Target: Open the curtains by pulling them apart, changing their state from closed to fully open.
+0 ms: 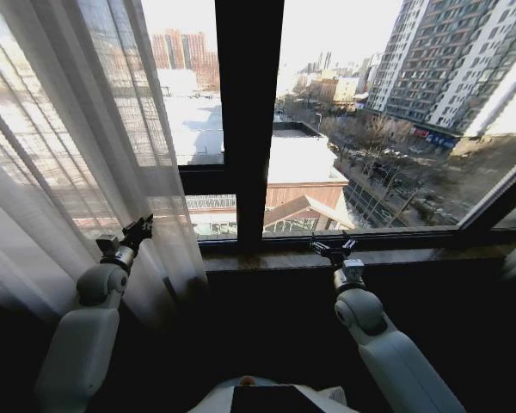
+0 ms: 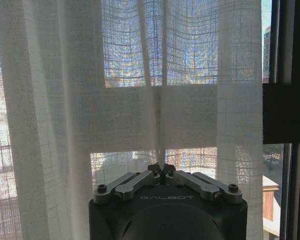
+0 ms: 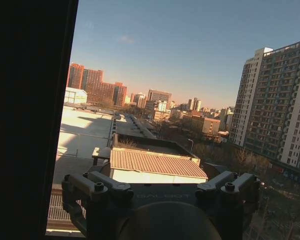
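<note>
The left curtain point(image 1: 60, 172), sheer white with vertical pleats, hangs bunched over the left window pane, left of the dark centre bar. My left gripper point(image 1: 138, 231) is at the curtain's lower part. In the left wrist view the left gripper point(image 2: 161, 170) is shut, and a fold of the curtain point(image 2: 160, 115) runs down into its fingertips. My right gripper point(image 1: 335, 249) is held just above the window sill, open and holding nothing. In the right wrist view the right gripper point(image 3: 160, 184) has its fingers point(image 3: 240, 182) spread wide before bare glass.
The dark centre window bar point(image 1: 249, 112) stands between the two arms, with the sill point(image 1: 396, 256) running below the panes. A slanted frame bar point(image 1: 499, 202) crosses the far right. City buildings lie beyond the glass.
</note>
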You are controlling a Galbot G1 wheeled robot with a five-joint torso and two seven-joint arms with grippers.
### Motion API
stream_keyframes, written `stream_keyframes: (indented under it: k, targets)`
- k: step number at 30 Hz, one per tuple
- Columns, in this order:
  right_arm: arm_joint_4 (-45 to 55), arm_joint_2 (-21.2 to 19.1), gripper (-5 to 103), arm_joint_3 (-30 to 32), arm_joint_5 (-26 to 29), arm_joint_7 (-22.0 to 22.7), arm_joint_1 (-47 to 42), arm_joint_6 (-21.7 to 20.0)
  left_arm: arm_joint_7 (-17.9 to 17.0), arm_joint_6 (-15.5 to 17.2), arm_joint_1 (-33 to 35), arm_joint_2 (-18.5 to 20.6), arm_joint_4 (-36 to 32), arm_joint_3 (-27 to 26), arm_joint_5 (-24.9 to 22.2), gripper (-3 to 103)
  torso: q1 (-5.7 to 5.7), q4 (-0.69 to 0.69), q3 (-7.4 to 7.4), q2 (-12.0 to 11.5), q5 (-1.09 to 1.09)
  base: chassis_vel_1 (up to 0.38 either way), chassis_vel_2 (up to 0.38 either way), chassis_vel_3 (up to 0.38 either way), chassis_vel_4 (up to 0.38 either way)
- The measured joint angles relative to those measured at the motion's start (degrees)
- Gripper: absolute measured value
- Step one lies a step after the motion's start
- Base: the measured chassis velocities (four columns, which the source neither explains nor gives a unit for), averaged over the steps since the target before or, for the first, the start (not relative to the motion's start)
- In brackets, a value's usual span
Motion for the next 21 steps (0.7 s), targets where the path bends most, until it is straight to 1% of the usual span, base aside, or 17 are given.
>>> stream_keyframes:
  k: [1,5,11,21]
  targets:
    - [0.0,0.0,100,0.0,0.0,0.1,0.1,0.0,0.1,0.1,0.1,0.0,-0.1,-0.1,-0.1,1,0.00,0.00,0.00,0.0,0.00,0.000,0.000,0.000,0.000]
    - [0.1,0.1,100,0.0,0.0,0.2,0.1,0.0,0.4,0.2,0.2,0.0,-0.4,-0.2,-0.3,0,0.00,0.00,0.00,0.0,0.00,0.000,0.000,0.000,0.000]
    - [0.1,0.3,100,0.0,0.1,0.3,0.2,-0.1,1.5,0.3,0.3,0.2,-0.5,-0.4,-0.5,0,0.00,0.00,0.00,0.0,0.00,0.000,0.000,0.000,0.000]
    - [0.0,0.3,100,-0.2,0.3,0.4,0.6,-0.2,1.6,0.2,0.6,0.1,-0.5,-0.8,-0.9,0,0.00,0.00,0.00,0.0,0.00,0.000,0.000,0.000,0.000]
